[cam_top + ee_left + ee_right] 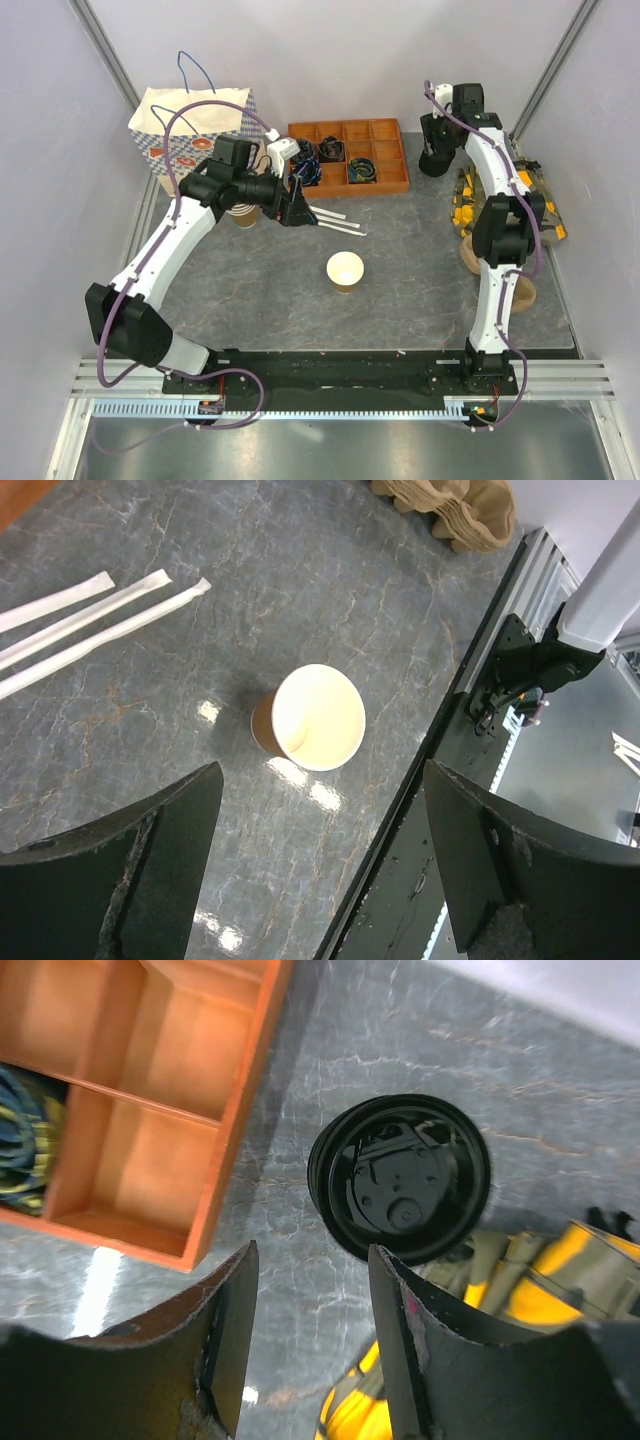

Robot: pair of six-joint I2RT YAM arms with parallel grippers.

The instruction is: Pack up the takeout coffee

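— What's sitting on the grey marbled surface [420, 290]?
— An orange tray [380, 188] at the far side. Black lids [400, 1175] are stacked just right of it, and a patterned paper bag [200, 115] stands to its left.
— And nearer than the tray?
— Wrapped straws [335, 222] just in front, and a paper cup [346, 271], lidless, well in front.
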